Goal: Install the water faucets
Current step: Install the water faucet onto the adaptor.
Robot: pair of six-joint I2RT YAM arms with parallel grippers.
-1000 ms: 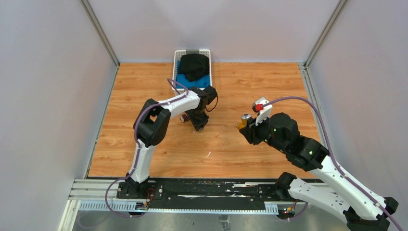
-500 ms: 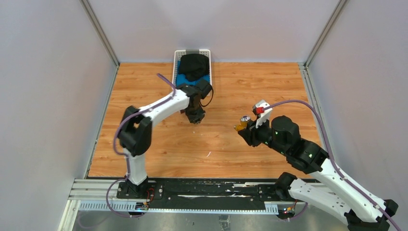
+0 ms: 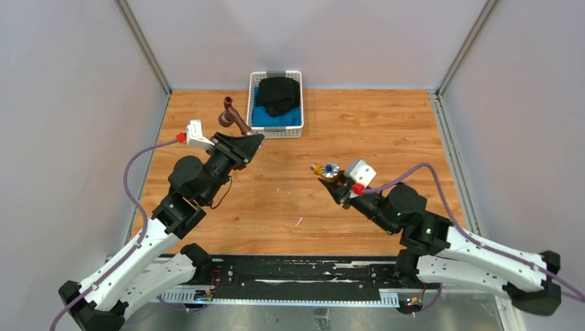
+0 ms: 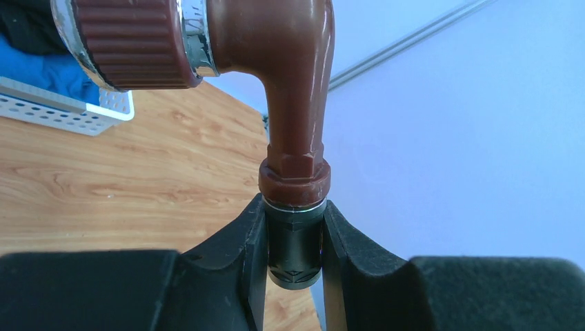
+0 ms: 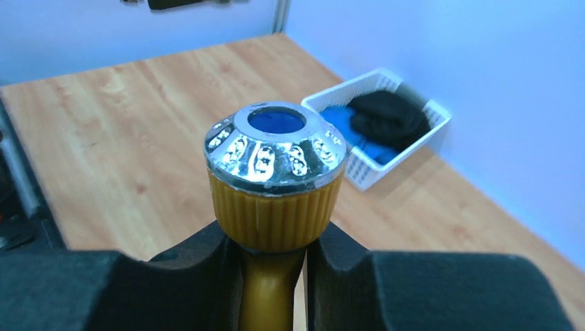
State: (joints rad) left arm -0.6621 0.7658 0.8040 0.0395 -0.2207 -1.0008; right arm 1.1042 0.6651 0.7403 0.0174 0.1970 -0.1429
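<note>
**Fig.** Both faucets held aloft, L to R. L gripper [image 4: 293, 238] is clamped narrow on the dark stub end of the brown faucet [image 4: 296, 103]. The spout elbow and ribbed knob project past the pads. It hangs over the table [image 3: 372, 124] near the far-left corner, just beside the white basket [image 3: 301, 103].

R gripper [image 5: 272, 258] pinches the neck of the brass faucet [image 5: 272, 183] under its ribbed collar. The chrome cap w/ blue centre faces the wrist cam. It sits over mid-table, right of centre.

Handling (judged, not seen): both are rigid metal, dense for their size and glossy, so apt to twist or slip in soft pads. Best taken at hex or neck sections, not the rounded knob.

Not visible:
- any fitting or port to receive them
- the brown knob's face
- basket contents, beyond dark and blue cloth-like shapes
</note>
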